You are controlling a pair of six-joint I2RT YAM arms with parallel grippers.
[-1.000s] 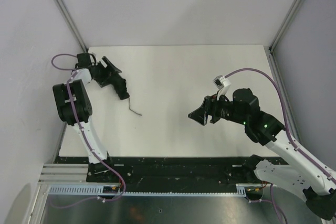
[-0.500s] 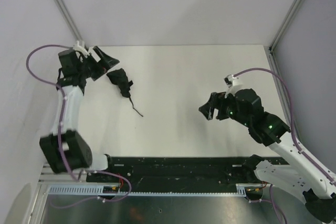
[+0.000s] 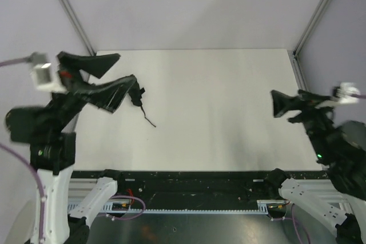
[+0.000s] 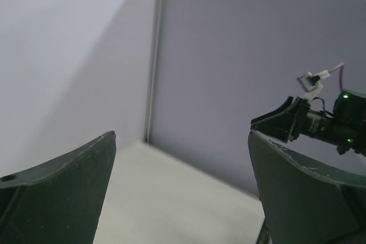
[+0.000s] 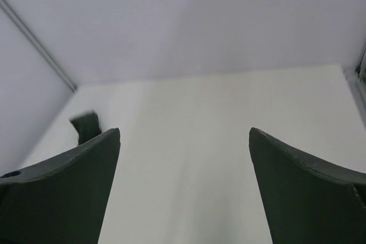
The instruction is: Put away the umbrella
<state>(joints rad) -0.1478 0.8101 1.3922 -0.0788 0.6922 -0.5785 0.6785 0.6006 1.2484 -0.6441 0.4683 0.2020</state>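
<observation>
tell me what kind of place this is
Probably a robot test cell in a lab, not a home: a bare matte white tabletop, pale walls framed by slanted aluminium posts, and two white-and-black robot arms bolted to a black metal base rail at the near edge.

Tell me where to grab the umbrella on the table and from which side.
Probably grip the umbrella by its bundled body, not the thin cord lying flat on the table. Come down from above with the open left gripper, which is nearest, jaws across the bundle's narrow width. That gripper hides part of it here.
</observation>
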